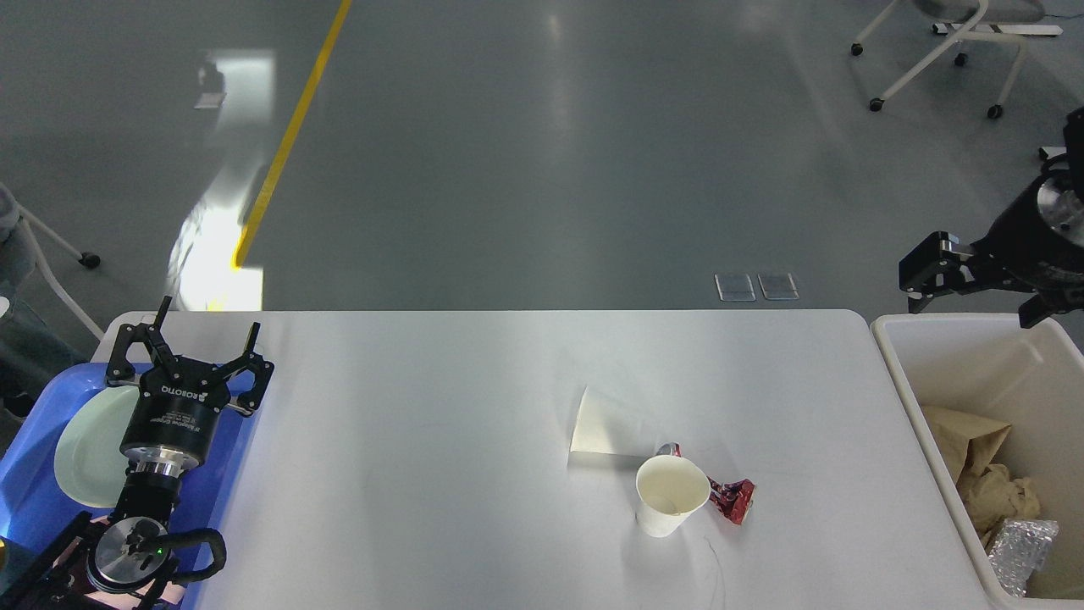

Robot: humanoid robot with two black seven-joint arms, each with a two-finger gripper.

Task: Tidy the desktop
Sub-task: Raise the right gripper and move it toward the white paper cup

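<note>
Reaching for the cup [671, 494] risks tipping it: it stands light and empty on the desktop [423, 457], touching a red wrapper [733, 497] and just in front of a folded white paper [603, 428]. The right gripper [927, 284] hangs above the bin [923, 424], finger state unclear; the left gripper [188, 343] is spread wide over the tray [30, 500], holding nothing.

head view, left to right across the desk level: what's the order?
blue tray with pale plate → left gripper → folded white paper → paper cup → red wrapper → cream bin holding brown paper; right gripper hangs above the bin's far left corner.
</note>
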